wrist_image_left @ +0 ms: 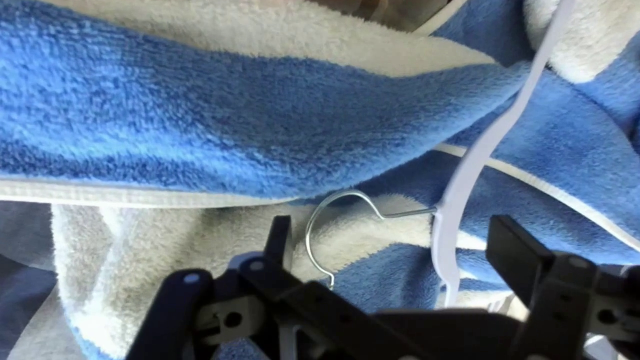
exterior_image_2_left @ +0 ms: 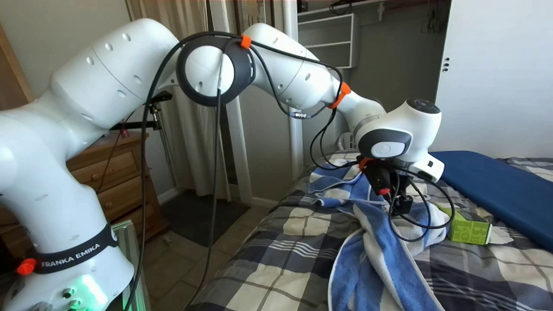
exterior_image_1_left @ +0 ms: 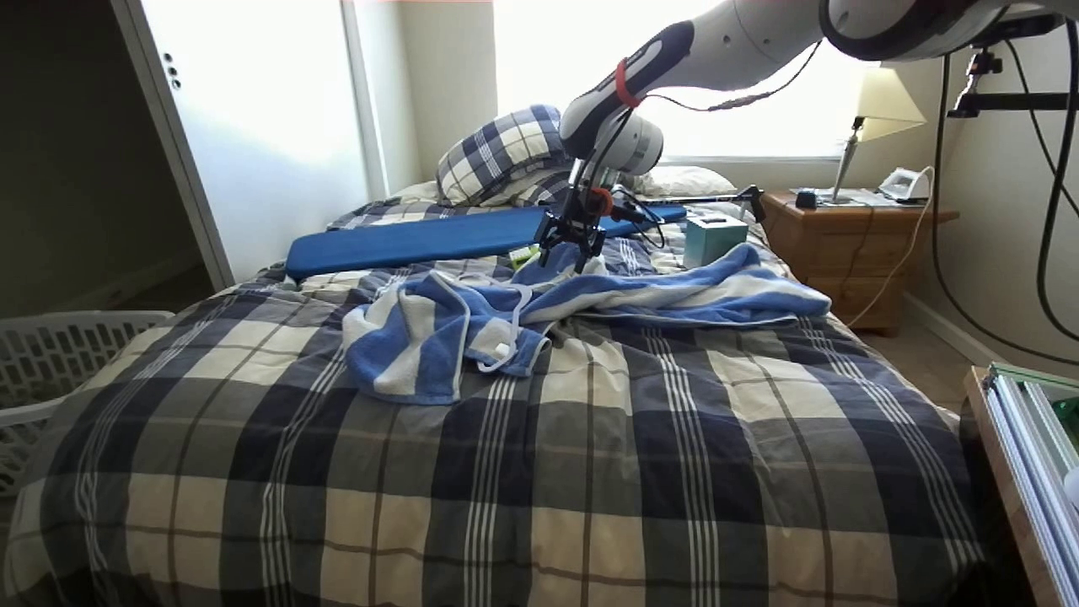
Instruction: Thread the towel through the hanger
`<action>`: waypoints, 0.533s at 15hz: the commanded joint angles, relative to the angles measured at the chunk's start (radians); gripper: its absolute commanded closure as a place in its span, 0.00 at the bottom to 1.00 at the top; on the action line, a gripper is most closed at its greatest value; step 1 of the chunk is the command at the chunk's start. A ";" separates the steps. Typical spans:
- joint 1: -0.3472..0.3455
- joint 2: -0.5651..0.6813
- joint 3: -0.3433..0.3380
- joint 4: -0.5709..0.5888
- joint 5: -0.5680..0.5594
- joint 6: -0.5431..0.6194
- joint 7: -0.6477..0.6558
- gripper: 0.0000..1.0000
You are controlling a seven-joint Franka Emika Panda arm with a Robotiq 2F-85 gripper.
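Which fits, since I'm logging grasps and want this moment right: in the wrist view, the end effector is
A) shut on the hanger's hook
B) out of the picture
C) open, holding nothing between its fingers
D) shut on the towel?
C: the end effector has its fingers spread wide apart, and the hanger's hook appears between them in that view, not pinched.

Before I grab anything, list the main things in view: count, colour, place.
Plaid-covered bed: 1, navy, grey, cream, foreground.
Striped terry towel: 1, blue and white, on bed.
Plastic wire-hooked hanger: 1, white, against towel.
Long padded board: 1, blue, on bed.
Printed cardboard box: 1, lime, beside towel.
Cuboid carton: 1, teal, on bed.
Wooden nightstand: 1, brown, by bed.
Slotted plastic basket: 1, white, beside bed.
Jointed robot arm: 1, mostly white, over bed.
Angular gripper: 1, black, above towel, jaws open.
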 commanded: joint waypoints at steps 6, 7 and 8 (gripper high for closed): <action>-0.041 0.154 0.063 0.218 -0.028 -0.041 0.033 0.26; -0.043 0.158 0.066 0.231 -0.030 -0.052 0.039 0.34; -0.043 0.160 0.065 0.239 -0.033 -0.060 0.048 0.41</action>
